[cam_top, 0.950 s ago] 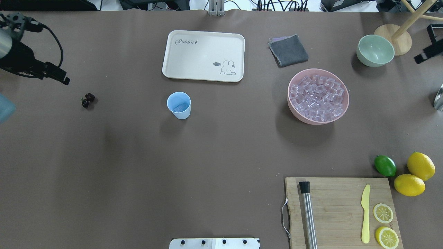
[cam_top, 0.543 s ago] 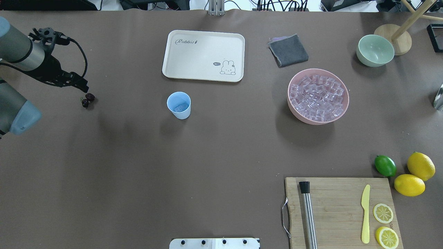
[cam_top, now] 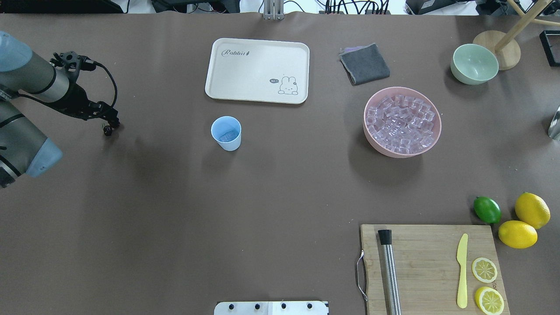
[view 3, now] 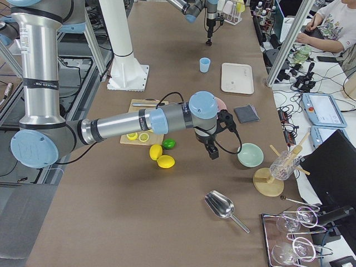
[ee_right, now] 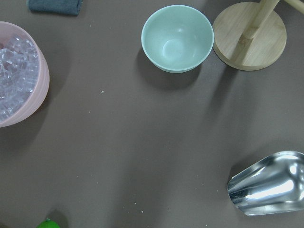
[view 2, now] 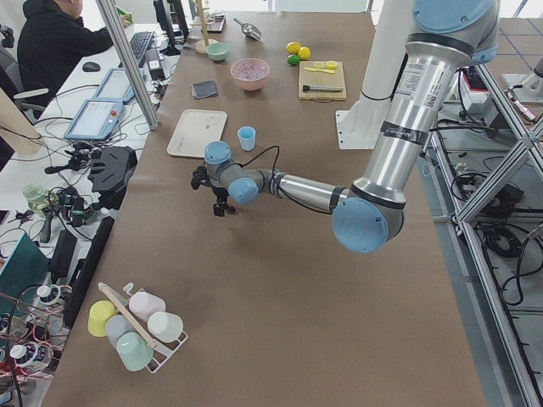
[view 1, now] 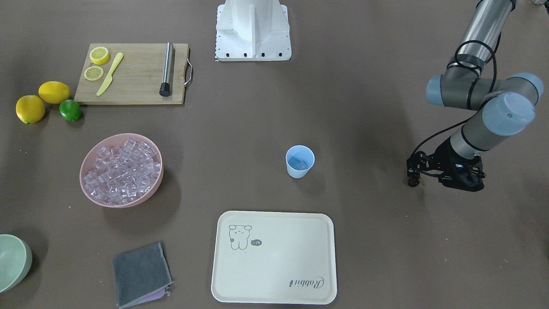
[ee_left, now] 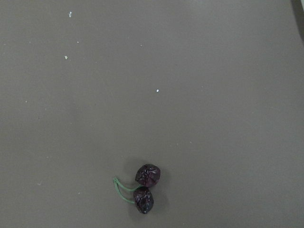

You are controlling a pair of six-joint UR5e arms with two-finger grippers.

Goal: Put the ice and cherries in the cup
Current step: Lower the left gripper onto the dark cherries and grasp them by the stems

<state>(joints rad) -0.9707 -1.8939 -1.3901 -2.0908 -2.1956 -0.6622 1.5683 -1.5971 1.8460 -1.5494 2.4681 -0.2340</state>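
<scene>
The cherries, a dark pair on green stems, lie on the brown table at the far left. My left gripper hangs right over them, partly covering them, and looks open and empty; it also shows in the front-facing view. The light-blue cup stands upright mid-table with a little ice in its bottom. Many more ice cubes fill the pink bowl. My right gripper shows only in the exterior right view, above the table near the pale green bowl; it is open.
A cream tray lies behind the cup, with a grey cloth beside it. The pale green bowl and a wooden stand are at the far right. A metal scoop, a lime, lemons and a cutting board are at the near right.
My left arm has come down towards the cherries, and its gripper now sits over them. The cup, the bowl and the cherries have not moved.
</scene>
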